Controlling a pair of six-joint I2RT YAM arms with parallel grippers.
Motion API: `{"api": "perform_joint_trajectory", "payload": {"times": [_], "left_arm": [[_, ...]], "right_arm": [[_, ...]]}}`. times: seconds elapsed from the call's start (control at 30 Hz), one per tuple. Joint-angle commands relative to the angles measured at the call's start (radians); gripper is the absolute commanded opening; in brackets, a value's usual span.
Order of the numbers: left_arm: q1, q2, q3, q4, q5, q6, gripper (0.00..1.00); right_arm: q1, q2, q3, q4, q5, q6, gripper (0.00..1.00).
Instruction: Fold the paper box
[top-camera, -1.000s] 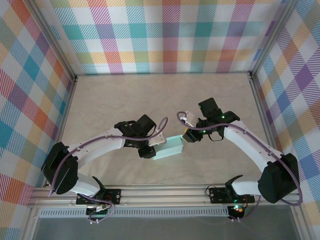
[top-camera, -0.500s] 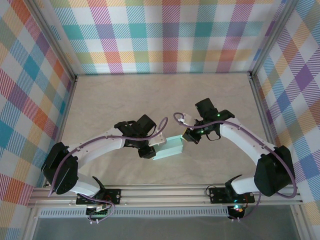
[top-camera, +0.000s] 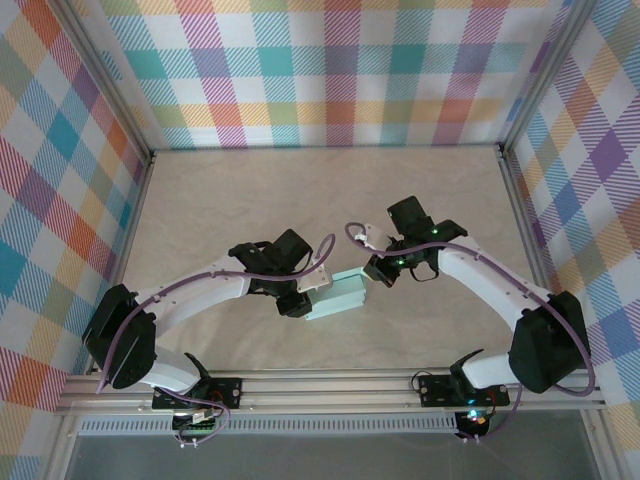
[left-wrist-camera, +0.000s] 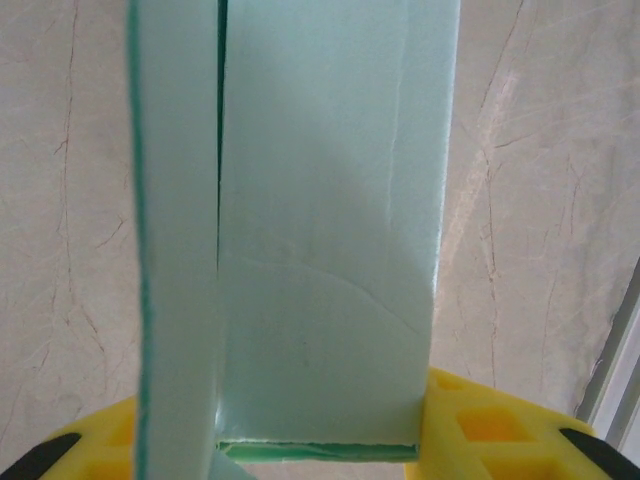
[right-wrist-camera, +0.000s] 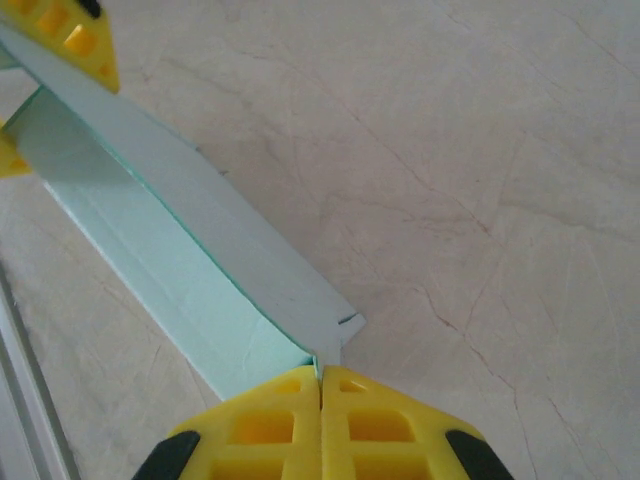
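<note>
My left pincer grasps the box at mid-frame; my right pincer, clenched, pinches its corner edge in the right wrist view. Open surface above.

Paper box, far end off-frame

Over the last second our right gripper has gone from partly open to fully closed, and its jaws now meet on the thin corner edge at the end of the paper box. Our right arm has also crept a little toward the left edge of the worktop, its lower black joint swinging in from the right edge.
</note>
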Motion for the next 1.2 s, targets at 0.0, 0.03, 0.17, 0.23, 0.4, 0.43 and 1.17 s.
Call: {"api": "perform_joint_trajectory", "payload": {"times": [0.0,0.03,0.17,0.23,0.4,0.43,1.17], "left_arm": [[0.007,0.026,0.016,-0.022,-0.021,-0.02,0.38],[0.007,0.031,0.019,-0.021,-0.021,-0.023,0.38],[0.005,0.039,0.032,-0.022,-0.025,-0.032,0.38],[0.005,0.041,0.032,-0.017,-0.036,-0.036,0.38],[0.003,0.045,0.036,-0.01,-0.048,-0.047,0.38],[0.001,0.047,0.038,-0.012,-0.053,-0.048,0.38],[-0.023,0.016,0.051,-0.009,-0.084,-0.076,0.49]], "right_arm": [[0.024,-0.02,0.007,-0.013,0.129,0.182,0.0],[0.041,-0.037,-0.007,-0.004,0.147,0.206,0.0],[0.087,-0.087,-0.05,0.029,0.245,0.32,0.0],[0.112,-0.111,-0.072,0.058,0.293,0.427,0.0],[0.134,-0.149,-0.127,0.116,0.328,0.722,0.0],[0.149,-0.155,-0.144,0.136,0.345,0.756,0.0],[0.258,-0.222,-0.261,0.175,0.543,0.892,0.0]]}}
